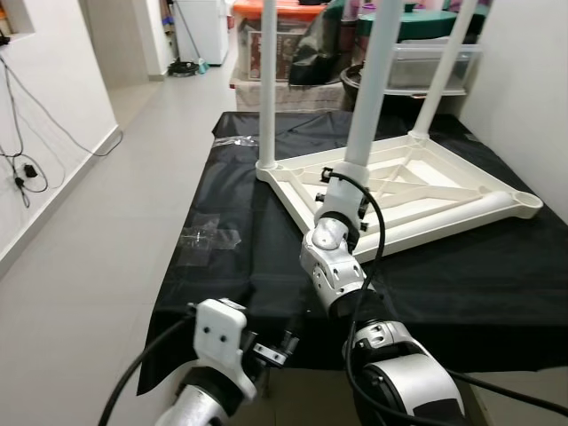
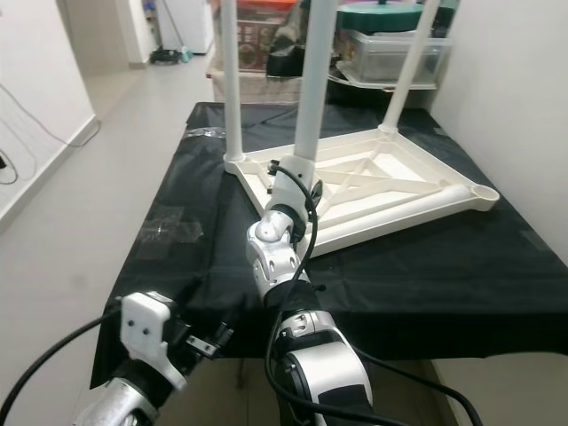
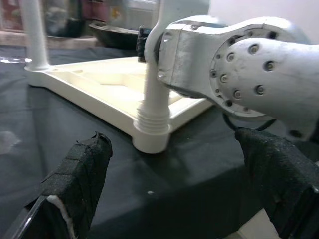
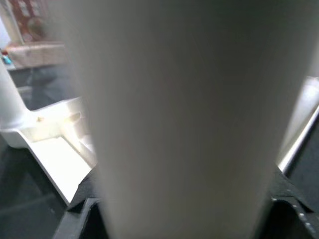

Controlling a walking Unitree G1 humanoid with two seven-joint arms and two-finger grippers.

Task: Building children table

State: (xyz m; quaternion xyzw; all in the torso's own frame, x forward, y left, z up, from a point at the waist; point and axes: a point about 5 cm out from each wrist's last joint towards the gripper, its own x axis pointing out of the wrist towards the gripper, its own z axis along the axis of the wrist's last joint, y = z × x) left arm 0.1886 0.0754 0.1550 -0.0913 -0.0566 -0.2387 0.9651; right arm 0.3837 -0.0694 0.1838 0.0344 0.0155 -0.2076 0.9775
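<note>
We've got the black-covered table (image 1: 222, 266) with the white kids' tabletop (image 1: 417, 191) flipped on it. Our right gripper (image 1: 348, 175) is clamped round the near leg (image 1: 377, 71); the left gripper (image 3: 179, 194) is raised, fingers spread wide.

Even daylight, blurred wrist close-ups
</note>
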